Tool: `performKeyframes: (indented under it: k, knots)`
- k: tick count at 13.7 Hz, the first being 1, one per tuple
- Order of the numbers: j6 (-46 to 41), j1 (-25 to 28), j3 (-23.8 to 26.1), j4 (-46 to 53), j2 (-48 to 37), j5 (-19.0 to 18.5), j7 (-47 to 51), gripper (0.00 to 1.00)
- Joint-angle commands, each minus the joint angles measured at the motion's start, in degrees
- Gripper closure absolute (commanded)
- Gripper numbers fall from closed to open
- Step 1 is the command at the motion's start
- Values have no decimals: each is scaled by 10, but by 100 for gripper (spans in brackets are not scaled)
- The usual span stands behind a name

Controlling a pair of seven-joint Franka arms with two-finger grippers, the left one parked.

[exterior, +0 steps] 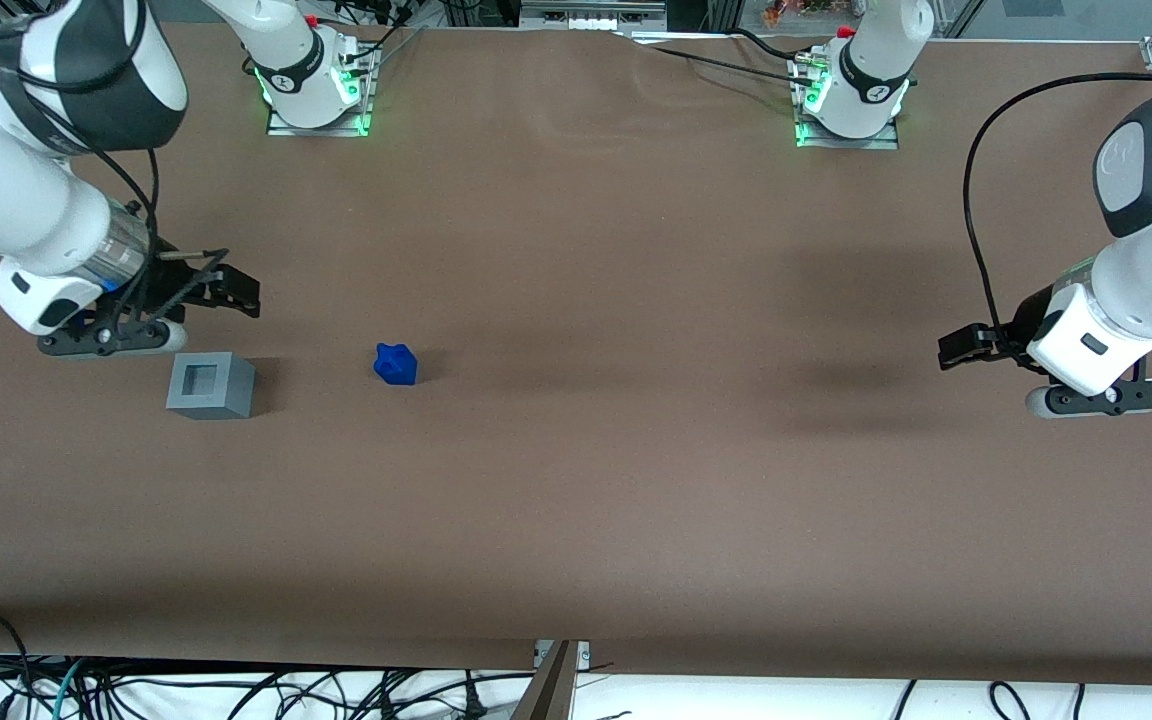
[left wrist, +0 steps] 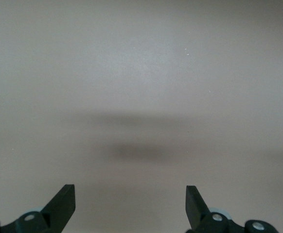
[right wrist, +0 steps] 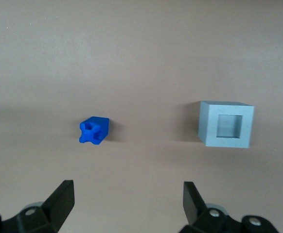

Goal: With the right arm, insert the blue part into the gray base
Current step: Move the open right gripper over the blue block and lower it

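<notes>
While nothing sits between its fingers, the tool sets the reference for every line below.

Gripper [exterior: 234,290]: black, two-fingered, at the end of the right arm [exterior: 31,215]; it hangs above the table [exterior: 636,480] at the working arm's end, carrying nothing.

Fingers [right wrist: 63,196]: spread wide apart in the right wrist view, with bare table showing between the two dark tips; neither tip touches any object.

Gray base [exterior: 211,385]: the closest task object to the gripper, just below it in the front view and nearer to the front camera. It rests flat on the table, a light grey cube with its square recess facing up. The recess holds nothing. No finger touches it.

Gray base, wrist view [right wrist: 226,124]: ahead of the fingers, roughly in line with one fingertip, apart from it.

Blue part [exterior: 396,364]: farther from the gripper than the base, lying on the table toward the parked arm's end from it. It is a small deep-blue block, separate from the base, with a clear strip of table between them.

Blue part, wrist view [right wrist: 94,130]: ahead of the fingers, its lumpy face turned toward the camera, closer to the line of the other fingertip. It is outside the recess and free of the gripper.

Table: brown, matte, carrying both objects and their soft shadows.
</notes>
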Motion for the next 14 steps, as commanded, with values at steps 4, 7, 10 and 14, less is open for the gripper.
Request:
performKeyframes:
  k: [4,7,10,14]
  knots:
    - [124,16,0,-86,6,-3,43,1]
    - [192,35,0,-134,11,-7,82,1]
    - [239,44,0,-144,33,-7,84,1]
    - [267,74,-1,-143,67,-16,86,1]
